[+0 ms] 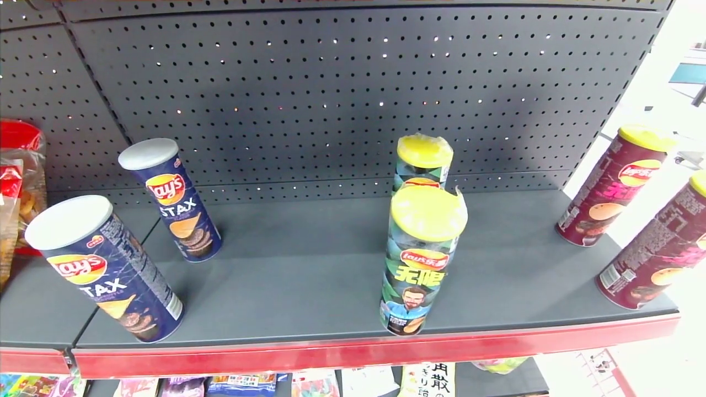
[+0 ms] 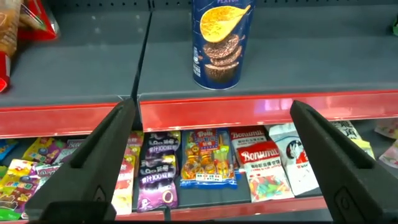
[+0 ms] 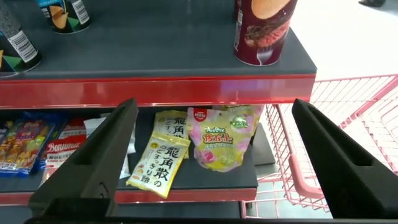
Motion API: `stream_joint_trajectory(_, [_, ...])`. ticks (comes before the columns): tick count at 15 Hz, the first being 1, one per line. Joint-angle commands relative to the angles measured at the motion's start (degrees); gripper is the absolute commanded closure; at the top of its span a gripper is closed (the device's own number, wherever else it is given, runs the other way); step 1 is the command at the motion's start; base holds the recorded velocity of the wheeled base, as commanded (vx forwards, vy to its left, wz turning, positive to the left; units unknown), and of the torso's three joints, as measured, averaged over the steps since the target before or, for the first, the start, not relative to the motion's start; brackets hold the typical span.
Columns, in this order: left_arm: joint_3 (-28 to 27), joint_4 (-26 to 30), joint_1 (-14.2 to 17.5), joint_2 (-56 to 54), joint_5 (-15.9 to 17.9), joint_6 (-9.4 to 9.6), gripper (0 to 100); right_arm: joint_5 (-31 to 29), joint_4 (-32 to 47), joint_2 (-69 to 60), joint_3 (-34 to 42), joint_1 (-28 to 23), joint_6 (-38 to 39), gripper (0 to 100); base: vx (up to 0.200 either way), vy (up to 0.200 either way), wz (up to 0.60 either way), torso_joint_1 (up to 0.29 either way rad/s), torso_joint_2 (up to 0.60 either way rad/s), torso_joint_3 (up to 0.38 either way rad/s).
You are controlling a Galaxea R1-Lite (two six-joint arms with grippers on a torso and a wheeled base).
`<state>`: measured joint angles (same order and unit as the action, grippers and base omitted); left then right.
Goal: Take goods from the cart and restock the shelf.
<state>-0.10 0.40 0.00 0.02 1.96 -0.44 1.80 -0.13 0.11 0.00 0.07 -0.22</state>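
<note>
- shelf: dark grey deck, red lip along the front edge, pegboard at the back.
- front blue can: white lid, upright, just behind the red lip near its left end.
- rear blue can: same kind, well back from the red lip, close to the pegboard.
- front green can: yellow lid, upright, just behind the red lip about mid-length.
- rear green can: straight behind the front one, far from the red lip; can't tell if the two touch.
- near maroon can: yellow lid, just behind the red lip at its right end.
- far maroon can: farther back from the red lip, same end.
- left hand: released, fingers spread wide, nothing held; out in front of the red lip, facing the front blue can.
- right hand: also released and empty; out in front of the red lip toward its right end, facing the near maroon can.
- cart: red wire frame, beyond the right end of the red lip and lower; probably the goods cart, load not visible.
- candy bags: in a row on the lower shelf under the red lip.
- yellow packet and green pouch: side by side under the red lip, toward its right end.
- snack bag: on the neighbouring shelf past the left end of the red lip.
</note>
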Motion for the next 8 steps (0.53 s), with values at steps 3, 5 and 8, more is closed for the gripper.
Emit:
stream_joint_trajectory(3, [0.01, -0.05, 0.0, -0.02, -0.03, -0.09, 0, 0.04, -0.04, -0.02, 0.0, 0.01, -0.04, 0, 0.0, 0.0, 0.0, 0.0, 0.0, 0.0])
stream_joint_trajectory(5, [0.01, 0.04, 0.0, -0.02, -0.03, 0.0, 0, 0.04, -0.04, -0.02, 0.0, 0.01, -0.04, 0, 0.0, 0.0, 0.0, 0.0, 0.0, 0.0])
stream_joint_trajectory(8, [0.01, -0.05, 0.0, -0.02, -0.03, -0.09, 0, -0.05, -0.04, -0.02, 0.0, 0.01, -0.04, 0, 0.0, 0.0, 0.0, 0.0, 0.0, 0.0])
